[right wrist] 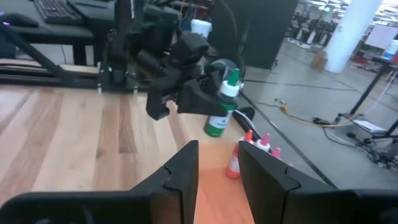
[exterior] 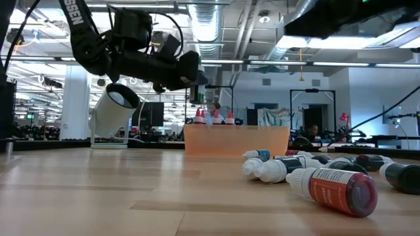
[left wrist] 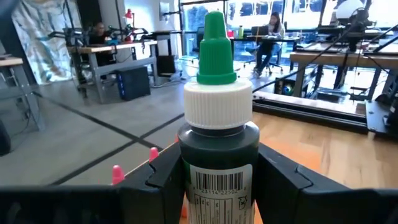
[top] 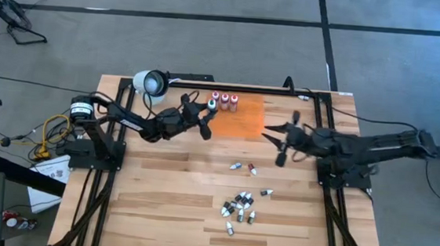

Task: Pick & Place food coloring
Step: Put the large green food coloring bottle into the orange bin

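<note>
A green-capped bottle was held upright, pinched in the left gripper, directly above the orange mat, with the standing bottles just beyond. The right gripper, nothing held, fingers slightly apart, moved in from opposite.

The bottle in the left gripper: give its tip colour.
Green tip above a white ribbed cap on the bottle in the left gripper; clearest in the left wrist view.
</note>
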